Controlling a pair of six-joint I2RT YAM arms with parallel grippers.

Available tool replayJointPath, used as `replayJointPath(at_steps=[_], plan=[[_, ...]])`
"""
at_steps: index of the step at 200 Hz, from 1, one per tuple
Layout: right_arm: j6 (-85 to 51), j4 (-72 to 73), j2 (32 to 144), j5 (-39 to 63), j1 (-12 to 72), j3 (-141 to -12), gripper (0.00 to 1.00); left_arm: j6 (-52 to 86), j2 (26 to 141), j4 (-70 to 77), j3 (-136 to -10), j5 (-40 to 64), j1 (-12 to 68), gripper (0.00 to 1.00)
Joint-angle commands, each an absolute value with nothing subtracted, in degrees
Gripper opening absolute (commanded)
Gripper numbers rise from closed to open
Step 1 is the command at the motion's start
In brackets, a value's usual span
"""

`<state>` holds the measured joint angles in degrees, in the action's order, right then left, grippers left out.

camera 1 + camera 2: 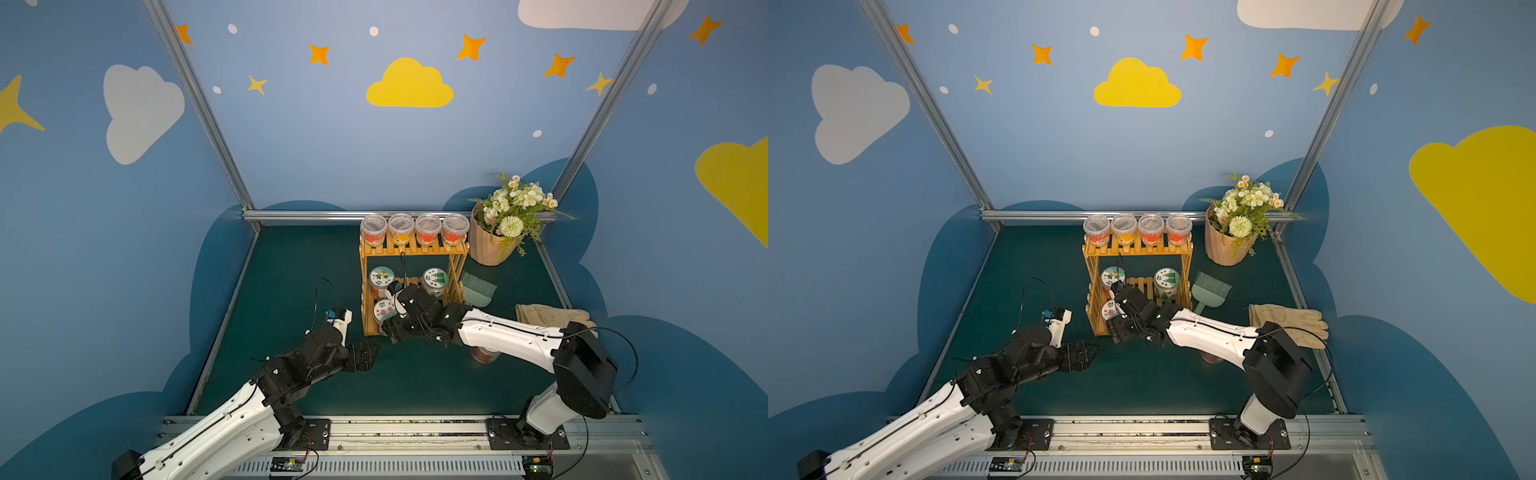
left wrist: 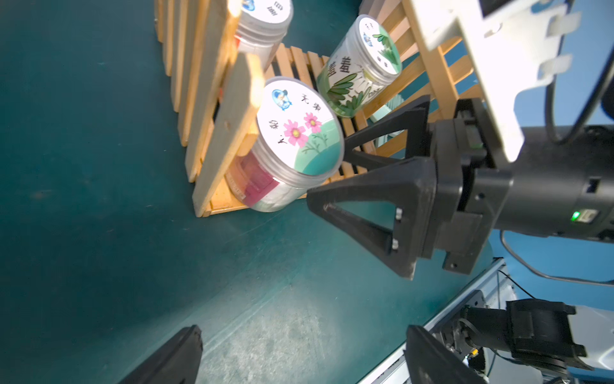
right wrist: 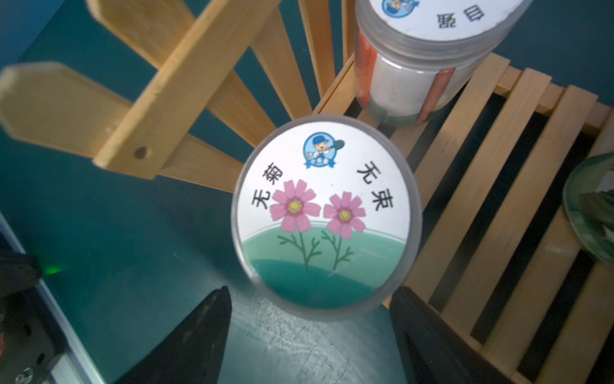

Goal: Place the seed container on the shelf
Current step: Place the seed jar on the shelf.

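Pink-flower seed container (image 3: 327, 216) on shelf (image 3: 186, 83) lower tier, 7 o'clock corner. Right jaws wide beside it; left jaws wide.

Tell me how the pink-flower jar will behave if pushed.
The pink-flower jar looks like smooth clear plastic, so probably light and somewhat slippery. It stands at the front edge of the shelf, lower tier, so an outward push could tip it off. Round-walled, it would likely roll.

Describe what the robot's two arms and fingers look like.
Both the left arm and the right arm have white shells with black joints. The fingers are black open triangles. Thin black cables loop at the wrists; a green light glows.
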<state>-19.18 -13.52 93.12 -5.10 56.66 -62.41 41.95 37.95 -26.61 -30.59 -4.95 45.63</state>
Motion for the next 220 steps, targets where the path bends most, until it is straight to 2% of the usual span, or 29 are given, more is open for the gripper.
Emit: replayJointPath(at_steps=[1, 73, 119, 170, 220], plan=[[-21.71, -9.99, 94.21, -7.37, 56.25, -62.84, 0.78, 42.85, 37.09, -31.78, -32.27, -9.23, 45.31, 1.00], [-22.58, -5.47, 96.25, -5.99, 55.28, -63.05, 0.72, 44.21, 35.95, -32.76, -31.90, -10.64, 45.35, 1.00], [-24.52, -7.02, 96.83, -9.50, 55.20, -63.42, 0.72, 44.21, 36.04, -32.44, -32.26, -10.11, 45.35, 1.00], [-22.11, -5.75, 95.08, -2.89, 55.02, -62.37, 0.76, 43.88, 36.55, -31.18, -32.25, -8.04, 45.35, 1.00], [-22.52, -6.76, 93.72, -2.63, 54.83, -61.52, 0.77, 42.82, 37.75, -29.02, -32.25, -5.04, 45.35, 1.00]])
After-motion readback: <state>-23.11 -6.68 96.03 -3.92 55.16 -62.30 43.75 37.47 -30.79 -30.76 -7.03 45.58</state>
